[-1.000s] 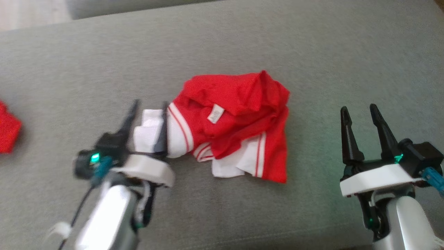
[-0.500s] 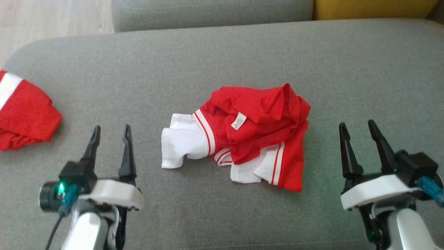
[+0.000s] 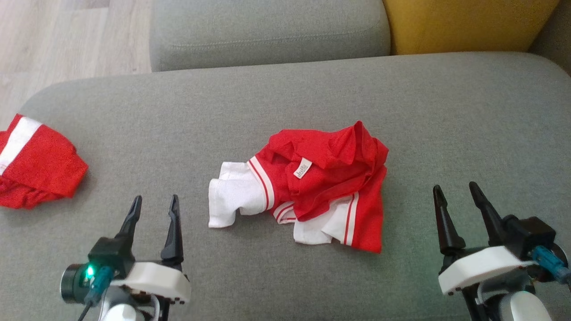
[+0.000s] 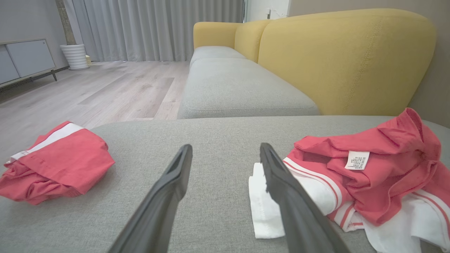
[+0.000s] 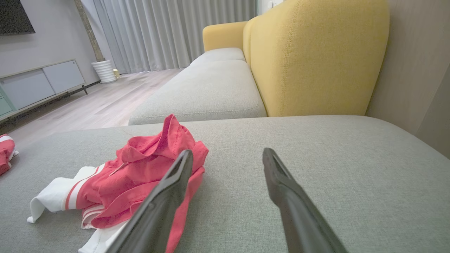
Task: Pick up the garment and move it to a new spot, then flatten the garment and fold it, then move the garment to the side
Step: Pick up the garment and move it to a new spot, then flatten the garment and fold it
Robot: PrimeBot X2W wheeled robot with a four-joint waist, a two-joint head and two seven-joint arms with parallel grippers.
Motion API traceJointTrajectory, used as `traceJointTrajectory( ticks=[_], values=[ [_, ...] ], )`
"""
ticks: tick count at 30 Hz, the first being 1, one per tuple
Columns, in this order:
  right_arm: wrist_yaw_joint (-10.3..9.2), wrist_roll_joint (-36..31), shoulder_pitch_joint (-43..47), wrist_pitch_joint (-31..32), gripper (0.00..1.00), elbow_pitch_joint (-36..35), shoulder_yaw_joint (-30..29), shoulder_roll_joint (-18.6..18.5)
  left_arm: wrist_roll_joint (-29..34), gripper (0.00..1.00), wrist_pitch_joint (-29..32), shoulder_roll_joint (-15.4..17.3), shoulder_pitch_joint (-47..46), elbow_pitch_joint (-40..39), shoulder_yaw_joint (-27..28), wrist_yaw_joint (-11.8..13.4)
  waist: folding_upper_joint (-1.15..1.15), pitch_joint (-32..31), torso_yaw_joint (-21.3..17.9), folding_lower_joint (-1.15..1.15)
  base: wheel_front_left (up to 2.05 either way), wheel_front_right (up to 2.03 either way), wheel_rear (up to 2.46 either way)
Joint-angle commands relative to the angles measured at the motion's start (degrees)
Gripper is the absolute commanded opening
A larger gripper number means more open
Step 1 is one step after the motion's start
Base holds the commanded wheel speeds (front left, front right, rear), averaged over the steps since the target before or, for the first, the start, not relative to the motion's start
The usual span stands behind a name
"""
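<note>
On the gray sofa seat [image 3: 285,98] the red and white shirt [image 3: 321,187] lies crumpled between the empty, wide-open left gripper [image 3: 155,198] and right gripper [image 3: 454,186], so flattening, folding and moving aside are not yet done.

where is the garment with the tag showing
In the head view the garment lies crumpled mid-cushion, between the left gripper and right gripper, touching neither.

We see a grey sofa cushion [image 3: 285,93] carrying a crumpled red-and-white garment [image 3: 325,178] between and slightly ahead of the left tool [image 3: 155,198] and right tool [image 3: 454,186], touching neither, with a second red garment [image 3: 40,165] well outside the left tool.
</note>
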Motion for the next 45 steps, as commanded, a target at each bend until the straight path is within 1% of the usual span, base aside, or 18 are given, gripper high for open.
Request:
traceJointTrajectory(
  ticks=[1,26,32,35,38,43,45],
  values=[
    [0.44,-0.2,-1.0,0.1,1.0,-2.5,1.3,-0.2,-0.5,1.0,-0.4,1.2,-1.6,-2.2,2.2,0.3,0.0,-0.4,0.0,0.0,0.0,0.0,0.0],
    [0.44,-0.3,-0.6,1.2,1.0,-3.7,1.2,-0.2,-1.2,1.0,0.1,1.4,-1.2,-2.7,1.2,1.3,0.0,-0.7,0.2,0.0,0.0,0.0,0.0],
    [0.44,-0.8,-1.5,1.7,1.0,-3.0,1.5,-0.2,-1.0,1.0,0.0,1.1,-2.7,-2.6,0.5,1.2,0.0,0.5,1.6,0.0,0.0,0.0,0.0],
    [0.44,-2.0,-3.9,2.2,1.0,-1.8,3.3,-0.2,-0.7,1.0,-0.1,0.7,-4.2,-2.5,-0.1,0.8,0.0,2.0,3.0,0.0,0.0,0.0,0.0],
    [0.44,-3.1,-7.0,3.0,1.0,0.3,6.3,-0.8,-0.4,1.0,-0.2,0.1,-5.8,-2.3,-0.8,0.3,0.0,3.7,4.7,0.0,0.0,0.0,0.0],
    [0.44,-4.1,-13.0,4.1,1.0,4.5,12.0,-3.5,0.2,1.0,-0.5,-0.9,-8.0,-1.2,-1.5,0.0,0.0,6.4,7.1,0.0,0.0,0.0,0.0],
    [0.44,-4.3,-14.2,4.4,1.0,5.4,12.8,-3.9,0.2,1.0,-0.5,-1.1,-8.4,-1.0,-1.5,-0.1,0.0,6.9,7.4,0.0,0.0,0.0,0.0]
  ],
)
